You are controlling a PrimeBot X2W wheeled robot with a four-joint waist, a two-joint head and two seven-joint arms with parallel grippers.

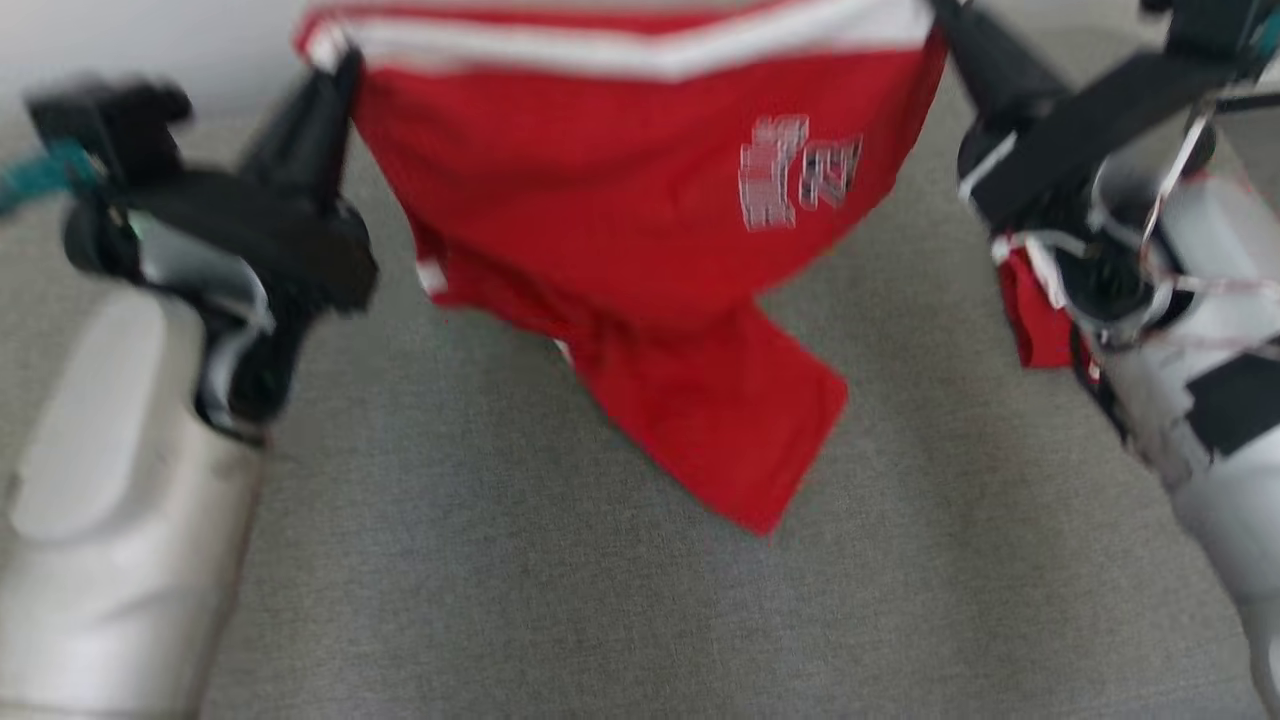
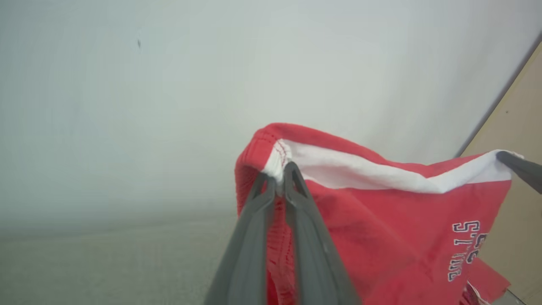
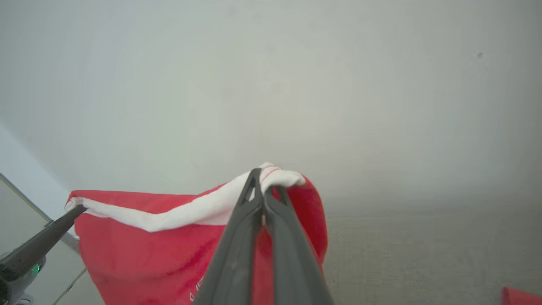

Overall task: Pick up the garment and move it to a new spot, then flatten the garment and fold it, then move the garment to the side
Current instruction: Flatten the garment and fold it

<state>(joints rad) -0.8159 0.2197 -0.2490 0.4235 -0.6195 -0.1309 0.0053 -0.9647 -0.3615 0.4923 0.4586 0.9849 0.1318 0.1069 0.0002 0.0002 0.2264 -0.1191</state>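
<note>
Hanging over grey fabric surface: red-and-white cloth garment, stretched btwn left pincer & right pincer, each pinching a top corner

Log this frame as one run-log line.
phase: lift | left gripper: shut on red garment, waistband corner | right gripper: shut on other corner | state: hanging over grey surface

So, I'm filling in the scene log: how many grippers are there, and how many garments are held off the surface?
Grippers: 2 (left gripper, right gripper)
Garments held up: 1 (red garment, pinched by both)
Total: 3
</note>
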